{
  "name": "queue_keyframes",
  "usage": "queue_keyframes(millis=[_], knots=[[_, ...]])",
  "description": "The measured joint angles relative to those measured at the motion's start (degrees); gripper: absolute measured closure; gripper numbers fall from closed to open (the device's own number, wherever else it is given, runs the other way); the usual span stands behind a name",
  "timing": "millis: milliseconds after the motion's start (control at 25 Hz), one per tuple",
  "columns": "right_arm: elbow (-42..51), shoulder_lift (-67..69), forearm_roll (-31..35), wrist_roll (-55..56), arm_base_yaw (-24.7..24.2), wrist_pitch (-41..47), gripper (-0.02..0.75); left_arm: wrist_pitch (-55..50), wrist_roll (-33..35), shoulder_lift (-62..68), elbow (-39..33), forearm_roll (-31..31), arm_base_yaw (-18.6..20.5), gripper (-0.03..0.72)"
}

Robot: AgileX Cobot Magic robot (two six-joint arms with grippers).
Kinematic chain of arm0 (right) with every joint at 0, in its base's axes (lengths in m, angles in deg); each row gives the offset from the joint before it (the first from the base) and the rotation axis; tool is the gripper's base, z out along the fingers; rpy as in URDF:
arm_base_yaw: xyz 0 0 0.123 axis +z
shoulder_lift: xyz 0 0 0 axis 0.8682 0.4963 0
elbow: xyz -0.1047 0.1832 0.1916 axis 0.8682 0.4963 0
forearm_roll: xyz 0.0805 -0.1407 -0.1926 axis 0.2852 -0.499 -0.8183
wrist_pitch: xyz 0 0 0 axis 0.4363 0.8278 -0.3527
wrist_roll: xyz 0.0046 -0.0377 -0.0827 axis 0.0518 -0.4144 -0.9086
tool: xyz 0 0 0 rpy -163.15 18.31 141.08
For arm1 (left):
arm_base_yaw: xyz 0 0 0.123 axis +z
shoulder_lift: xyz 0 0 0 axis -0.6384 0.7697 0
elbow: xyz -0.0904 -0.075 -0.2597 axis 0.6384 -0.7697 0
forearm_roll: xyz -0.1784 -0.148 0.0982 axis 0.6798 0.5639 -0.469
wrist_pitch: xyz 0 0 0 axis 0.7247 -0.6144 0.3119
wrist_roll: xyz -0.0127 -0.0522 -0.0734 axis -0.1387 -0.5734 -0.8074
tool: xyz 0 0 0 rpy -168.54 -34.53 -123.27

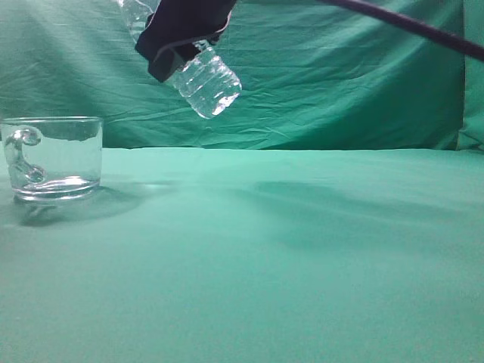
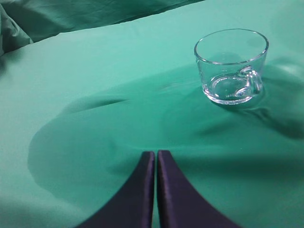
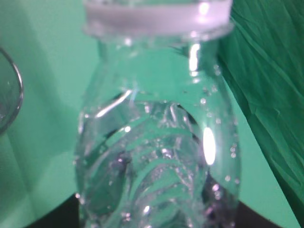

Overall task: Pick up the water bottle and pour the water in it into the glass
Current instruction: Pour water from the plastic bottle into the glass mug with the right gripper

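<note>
The water bottle (image 1: 206, 85) hangs tilted in my right gripper (image 1: 180, 34), clamped, droplets inside. The glass (image 1: 53, 157) stands at nine o'clock on green cloth (image 1: 302, 265); my left gripper (image 2: 156, 159) rests closed.

Green cloth (image 1: 302, 265) covers table; wrinkled green backdrop (image 1: 340, 83) behind.

The ribbed clear water bottle (image 1: 206, 82) hangs tilted in the right gripper (image 1: 178, 38); the empty handled glass (image 1: 53, 157) stands low to its left.
</note>
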Motion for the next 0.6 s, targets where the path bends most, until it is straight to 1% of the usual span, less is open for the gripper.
queue_keyframes(millis=[120, 280, 600], knots=[[-4.49, 3.81, -2.26, -0.10, 0.25, 0.00, 0.423, 0.00, 0.00, 0.00, 0.00, 0.00, 0.00, 0.688], [-8.90, 8.22, -7.36, -0.57, 0.47, -0.42, 0.423, 0.00, 0.00, 0.00, 0.00, 0.00, 0.00, 0.688], [-10.38, 10.87, -20.71, -1.00, 1.20, -4.33, 0.423, 0.00, 0.00, 0.00, 0.00, 0.00, 0.00, 0.688]])
